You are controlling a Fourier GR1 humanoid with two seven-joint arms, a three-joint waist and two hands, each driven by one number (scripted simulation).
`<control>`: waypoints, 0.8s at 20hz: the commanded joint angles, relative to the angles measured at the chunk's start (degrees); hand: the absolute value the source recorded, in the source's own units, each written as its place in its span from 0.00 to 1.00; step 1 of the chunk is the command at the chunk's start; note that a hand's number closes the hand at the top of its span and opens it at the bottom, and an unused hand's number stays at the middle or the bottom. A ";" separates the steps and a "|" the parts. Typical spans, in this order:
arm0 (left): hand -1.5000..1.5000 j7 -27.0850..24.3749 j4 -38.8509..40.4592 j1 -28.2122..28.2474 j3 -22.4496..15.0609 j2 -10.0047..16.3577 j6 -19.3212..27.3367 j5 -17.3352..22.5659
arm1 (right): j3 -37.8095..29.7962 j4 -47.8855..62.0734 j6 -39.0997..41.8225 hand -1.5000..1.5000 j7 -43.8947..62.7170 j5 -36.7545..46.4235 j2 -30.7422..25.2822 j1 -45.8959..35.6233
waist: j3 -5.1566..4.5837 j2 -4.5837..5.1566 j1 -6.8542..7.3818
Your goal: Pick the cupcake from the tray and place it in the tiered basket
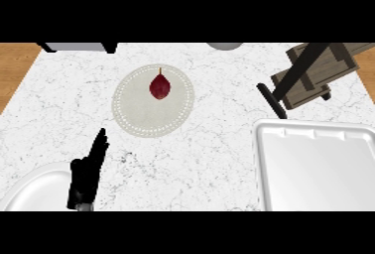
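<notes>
White marble table (219,149). The tray (322,168) at 4 o'clock shows no cupcake, and none is visible elsewhere. The tiered basket (322,69) stands at 2 o'clock. The left robot hand (88,171) rests at 8 o'clock, fingers straight, holding nothing. The right robot hand is out of view. Risk: a delivery could snag the basket's dark frame.

Views: one, the head view.
Position: above the near side of the tabletop (212,149), looking steeply down.
Facing: away from the robot; the far edge and the wooden floor (11,69) lie at the top.
Nearness: close; the white tray (315,168) is cut off at the right, and the tiered basket (322,69) runs out at the upper right.
Lower edge: the left robot hand (88,171) enters here.
</notes>
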 commanded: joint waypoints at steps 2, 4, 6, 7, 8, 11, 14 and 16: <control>0.50 -1.68 -0.02 1.79 0.50 0.72 -1.16 0.40 | -0.90 8.12 -9.17 1.00 1.11 0.33 -0.85 -0.74 | 0.01 -0.02 0.21; 0.50 0.55 -4.09 3.33 -2.19 -1.32 0.41 -0.93 | -2.53 7.89 -14.55 1.00 0.72 -0.90 1.51 1.98 | 0.06 -0.08 0.41; 0.50 -2.33 1.40 0.93 0.55 0.73 -1.71 0.41 | -5.01 8.97 -19.65 1.00 0.06 -2.89 3.09 3.80 | 0.04 0.11 0.18; 0.50 0.57 -0.62 -0.83 0.60 0.65 -0.01 -0.46 | -8.37 6.54 -20.91 1.00 1.09 -5.77 4.76 4.86 | 0.11 -0.02 -0.14; 0.50 -0.07 0.60 -1.52 -0.01 -0.24 -0.37 -0.35 | -9.77 7.60 -21.98 0.00 1.14 -7.27 4.33 1.96 | 0.08 0.11 0.10; 0.50 -1.57 0.71 0.13 1.56 0.76 -1.04 0.72 | -11.58 9.17 -27.46 0.00 -2.06 -10.24 4.92 3.64 | 0.05 0.05 0.12; 0.50 0.49 0.03 -1.17 -0.21 -1.15 1.73 -1.66 | -13.51 8.55 -33.20 0.00 -3.24 -12.80 5.06 2.21 | 0.07 0.00 0.04; 0.50 -1.23 1.77 -0.03 -0.42 -1.36 -0.06 -0.62 | -13.47 7.78 -37.06 0.00 -6.83 -14.34 5.11 2.47 | 0.05 0.03 -0.05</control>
